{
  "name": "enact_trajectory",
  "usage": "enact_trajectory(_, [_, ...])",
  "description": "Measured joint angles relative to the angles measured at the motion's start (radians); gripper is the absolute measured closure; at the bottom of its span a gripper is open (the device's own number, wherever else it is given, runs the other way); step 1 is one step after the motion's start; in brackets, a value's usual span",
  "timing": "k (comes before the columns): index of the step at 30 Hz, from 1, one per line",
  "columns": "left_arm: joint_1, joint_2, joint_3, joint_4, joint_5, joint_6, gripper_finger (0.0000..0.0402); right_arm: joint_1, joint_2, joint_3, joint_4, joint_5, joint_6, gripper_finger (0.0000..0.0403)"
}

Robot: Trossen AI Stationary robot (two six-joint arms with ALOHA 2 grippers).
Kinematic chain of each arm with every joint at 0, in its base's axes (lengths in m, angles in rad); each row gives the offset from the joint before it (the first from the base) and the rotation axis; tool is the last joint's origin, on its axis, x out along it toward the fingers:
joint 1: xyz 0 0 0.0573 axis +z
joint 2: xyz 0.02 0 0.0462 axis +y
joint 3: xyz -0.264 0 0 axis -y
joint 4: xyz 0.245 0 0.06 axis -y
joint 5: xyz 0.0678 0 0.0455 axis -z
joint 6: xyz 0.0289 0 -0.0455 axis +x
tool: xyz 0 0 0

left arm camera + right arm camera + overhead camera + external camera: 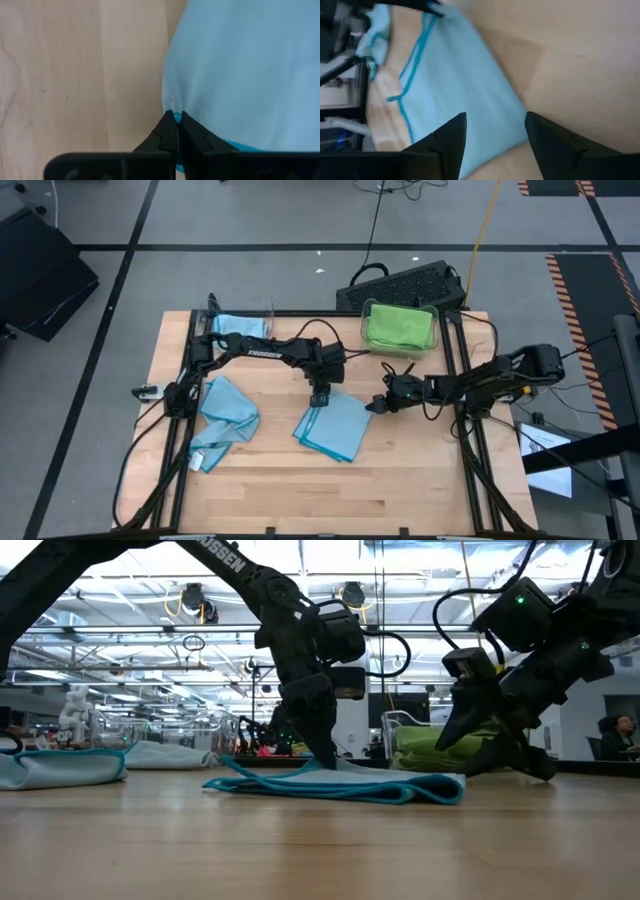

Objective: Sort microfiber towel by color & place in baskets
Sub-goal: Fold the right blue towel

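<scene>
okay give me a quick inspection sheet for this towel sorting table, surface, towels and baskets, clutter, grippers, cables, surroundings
Surface: wooden table, bare at front.
Job's things: folded blue towel at centre; crumpled blue towel at left; green towel in the right basket; left basket holds a blue towel.
Clutter: nothing seen.
Grippers: left gripper shut on the folded towel's edge; right gripper open beside that towel.
Cables: black cable and yellow cable on the floor.
Surroundings: black case behind table.
</scene>
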Motion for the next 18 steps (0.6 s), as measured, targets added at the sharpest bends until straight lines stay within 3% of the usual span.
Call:
enact_trajectory(8, [-0.008, 0.000, 0.000, -0.001, 0.001, 0.010, 0.0395, -0.043, -0.079, 0.001, -0.115, 0.001, -0.022, 0.0170])
enact_trajectory(18, [-0.013, 0.000, 0.000, 0.001, 0.000, 0.014, 0.0398, -0.033, 0.054, 0.009, 0.051, -0.066, -0.073, 0.0173])
